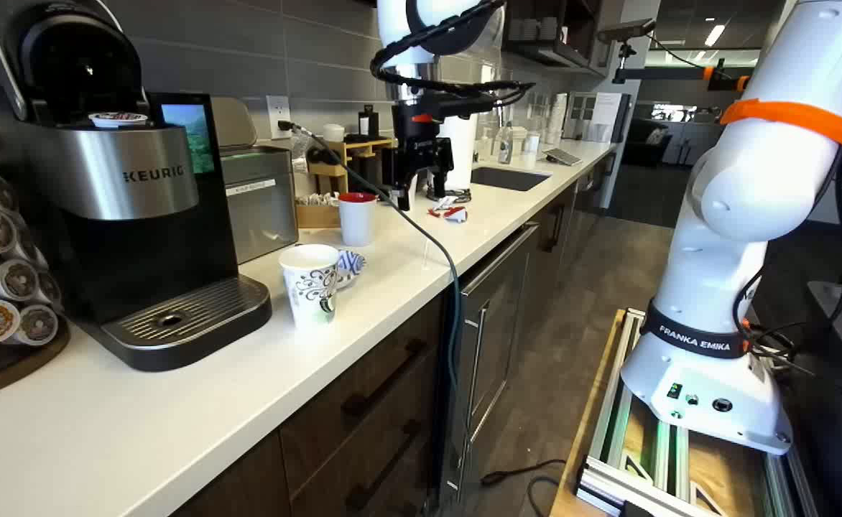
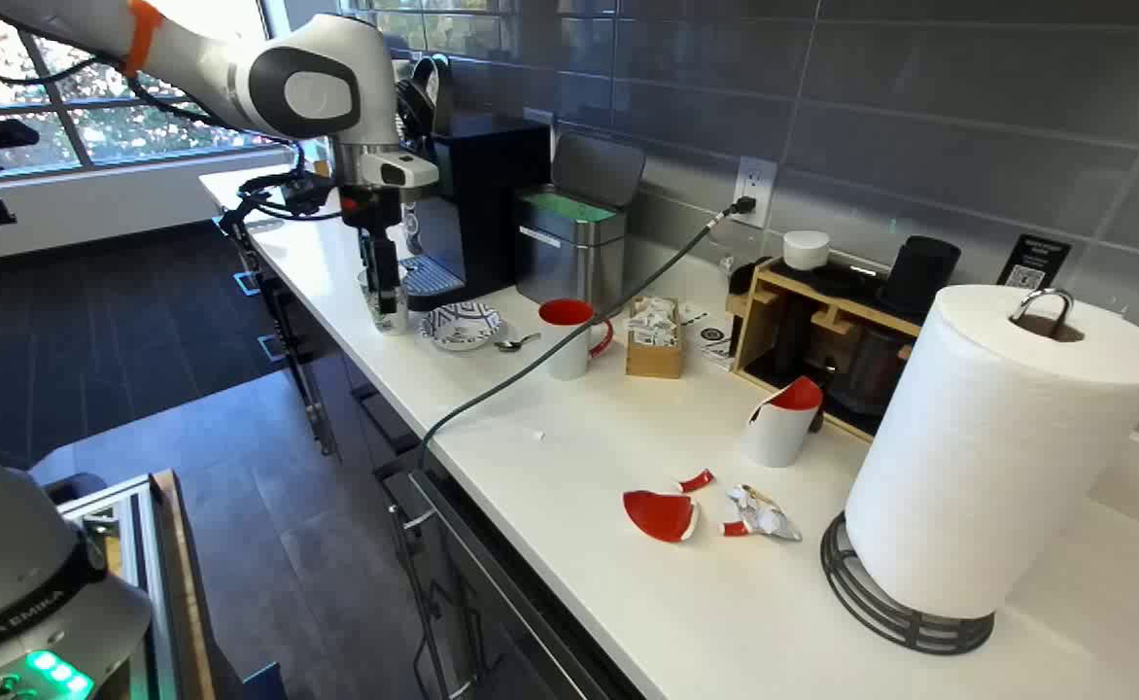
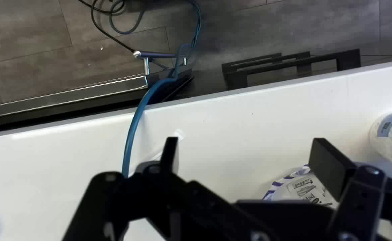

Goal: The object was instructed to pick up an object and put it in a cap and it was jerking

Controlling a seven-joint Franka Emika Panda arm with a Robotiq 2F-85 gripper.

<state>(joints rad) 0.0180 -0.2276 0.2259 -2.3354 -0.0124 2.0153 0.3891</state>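
The task's object is not named. A white paper cup with a dark swirl pattern (image 1: 311, 291) stands upright on the counter; it also shows in the wrist view (image 3: 391, 142) and, partly behind the gripper, in an exterior view (image 2: 392, 319). A blue-and-white patterned bowl (image 2: 453, 335) sits beside it. In the wrist view, printed white packets (image 3: 308, 189) lie in the bowl, partly hidden by a finger. A white mug with red inside (image 2: 566, 358) and a spoon (image 2: 517, 343) are close by. My gripper (image 3: 245, 140) is open and empty above the counter, fingers pointing down.
A cable (image 2: 531, 367) runs from the wall across the counter. A coffee machine (image 1: 159, 172) stands behind the paper cup. A broken mug (image 2: 780, 433), red shards (image 2: 660, 514), a foil wrapper (image 2: 762, 512) and a paper towel roll (image 2: 987, 457) are farther along the counter.
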